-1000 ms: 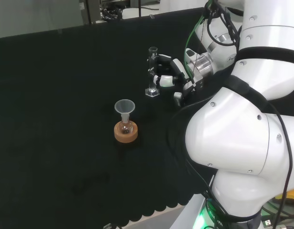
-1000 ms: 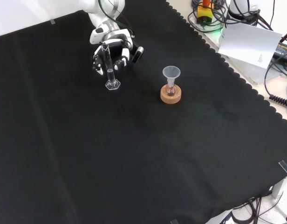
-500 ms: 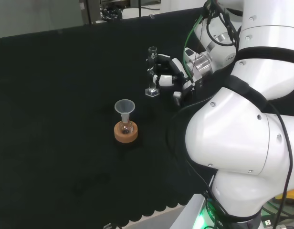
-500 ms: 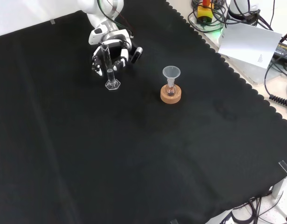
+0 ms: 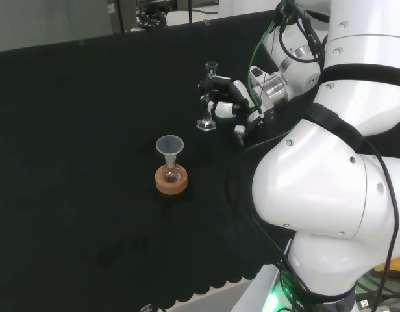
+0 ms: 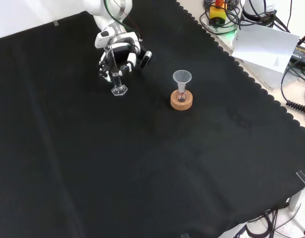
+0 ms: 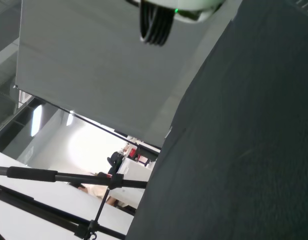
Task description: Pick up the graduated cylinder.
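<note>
Head view: the hand has its fingers curled round the stem of the cylinder, which stands near the far middle of the desk. The cylinder leans a little, its open top tipped toward the arm. Its foot sits close to the cloth, and I cannot tell from here whether it has cleared it. Nearer the camera and well apart from the hand stands a funnel set in a small flask on a cork stand.

Front view: the hand comes in from the top, wrapped about the middle of the cylinder, fingers on either side of the glass. The tube slants, and the foot looks to hover at or just above the cloth, though any gap is too fine to be sure of. The funnel and cork stand sit to the right, untouched.

Wrist view: the camera looks out across the dark cloth toward the room beyond, so it adds nothing about the hold.

By my judgement the grasp is made and the lift is only at its start, if begun at all. What is left is to raise the cylinder plainly clear of the desk and to bring it upright so that it does not slip through the fingers.
</note>
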Available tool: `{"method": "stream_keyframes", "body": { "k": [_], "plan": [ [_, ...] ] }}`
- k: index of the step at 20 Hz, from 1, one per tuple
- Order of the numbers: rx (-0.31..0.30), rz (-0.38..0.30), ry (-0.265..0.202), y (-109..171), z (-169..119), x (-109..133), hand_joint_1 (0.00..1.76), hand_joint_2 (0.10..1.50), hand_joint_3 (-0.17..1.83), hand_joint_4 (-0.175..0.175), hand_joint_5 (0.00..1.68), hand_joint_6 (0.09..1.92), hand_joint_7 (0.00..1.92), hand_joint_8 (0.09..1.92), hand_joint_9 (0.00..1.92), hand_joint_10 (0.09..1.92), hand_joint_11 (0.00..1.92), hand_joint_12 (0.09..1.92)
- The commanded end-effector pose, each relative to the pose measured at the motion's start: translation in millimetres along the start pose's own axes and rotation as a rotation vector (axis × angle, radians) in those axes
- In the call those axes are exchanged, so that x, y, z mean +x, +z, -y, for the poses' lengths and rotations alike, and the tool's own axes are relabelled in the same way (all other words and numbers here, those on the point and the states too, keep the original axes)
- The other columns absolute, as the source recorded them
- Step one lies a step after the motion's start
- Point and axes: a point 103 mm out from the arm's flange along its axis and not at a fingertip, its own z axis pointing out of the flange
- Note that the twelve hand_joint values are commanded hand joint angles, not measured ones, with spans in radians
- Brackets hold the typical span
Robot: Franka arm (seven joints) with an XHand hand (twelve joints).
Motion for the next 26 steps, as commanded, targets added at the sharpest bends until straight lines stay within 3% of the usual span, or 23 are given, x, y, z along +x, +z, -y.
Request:
{"method": "stream_keyframes", "body": {
  "k": [1,5,14,20,26],
  "plan": [
    [-0.030,0.044,0.010,-2.8,0.8,4.6,1.11,1.15,0.12,-0.147,0.79,1.23,0.79,0.70,1.11,0.35,0.99,0.97],
    [-0.016,0.108,-0.007,-9.3,0.1,11.0,1.10,1.22,0.03,-0.174,0.77,1.32,0.80,0.73,1.13,0.36,1.00,0.94],
    [0.047,0.294,-0.031,-8.6,-3.4,22.9,1.10,1.23,0.01,-0.175,0.76,1.33,0.81,0.77,1.15,0.37,1.02,0.92],
    [0.106,0.476,-0.057,-10.2,-8.2,38.9,1.11,1.23,0.00,-0.175,0.76,1.32,0.87,0.76,1.21,0.37,1.09,0.87],
    [0.154,0.586,-0.063,-23.9,-8.6,52.4,1.11,1.23,0.00,-0.175,0.77,1.31,0.90,0.74,1.26,0.35,1.14,0.82]
  ]
}}
